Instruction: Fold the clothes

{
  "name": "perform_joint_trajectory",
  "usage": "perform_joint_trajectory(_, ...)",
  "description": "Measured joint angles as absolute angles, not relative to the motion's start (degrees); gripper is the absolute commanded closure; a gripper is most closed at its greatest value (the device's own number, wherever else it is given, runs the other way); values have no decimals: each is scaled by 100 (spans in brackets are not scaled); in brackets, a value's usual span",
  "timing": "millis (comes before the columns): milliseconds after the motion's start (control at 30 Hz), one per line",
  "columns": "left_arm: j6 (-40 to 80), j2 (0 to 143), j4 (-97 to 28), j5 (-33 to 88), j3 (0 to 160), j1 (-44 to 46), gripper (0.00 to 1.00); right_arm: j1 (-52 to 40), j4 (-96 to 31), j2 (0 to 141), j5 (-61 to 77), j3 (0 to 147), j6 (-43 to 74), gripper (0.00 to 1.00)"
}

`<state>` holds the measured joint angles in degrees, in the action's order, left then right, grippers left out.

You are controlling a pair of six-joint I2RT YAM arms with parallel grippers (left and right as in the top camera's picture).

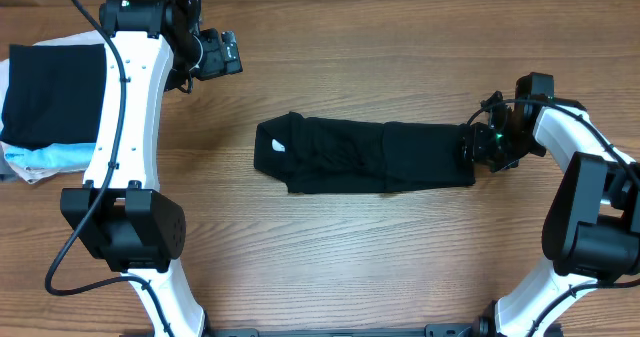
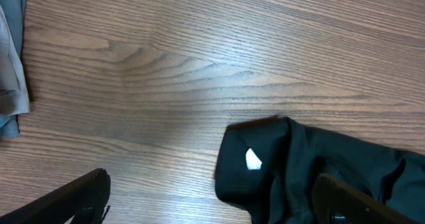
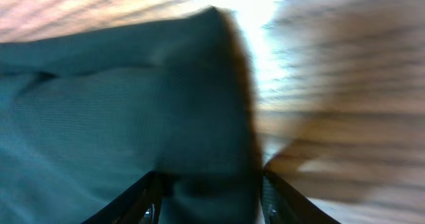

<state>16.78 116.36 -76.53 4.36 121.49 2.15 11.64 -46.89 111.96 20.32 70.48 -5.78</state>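
Black soft-fabric short-sleeved T-shirt (image 1: 365,157) lies as a long folded strip in the middle of the wooden table (image 1: 400,267). Right gripper (image 1: 478,145) straddles its right end, jaws apart. Left gripper (image 1: 222,53) hangs far left, spread wide. Recommendation: pinch all layers squarely, then carry them leftward.

T-shirt (image 1: 365,157) on table (image 1: 400,267) centre; folded stack (image 1: 50,92) far left.

Bare table (image 1: 330,267) lies open along both long sides of the T-shirt (image 1: 365,157), a strip across the middle. The right gripper (image 1: 478,147) sits at its right end; its left end stands free. The stack of folded garments (image 1: 50,107) and the left arm (image 1: 125,107) crowd the left edge.
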Motion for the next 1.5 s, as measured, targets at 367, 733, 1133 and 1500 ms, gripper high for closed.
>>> perform_joint_trajectory(367,1678,11638,-7653,438,12149,215,0,1194,-4550,11144,2224,6893,-580,41)
perform_joint_trajectory(733,1678,11638,-7653,438,12149,215,0,1428,-4604,11087,2274,6840,-451,53)
perform_joint_trajectory(1133,1678,11638,-7653,438,12149,215,0,1306,-4523,11107,2515,6807,-427,56)
perform_joint_trajectory(1500,1678,11636,-7653,438,12149,215,0,1337,-4466,11118,2521,6803,-412,96)
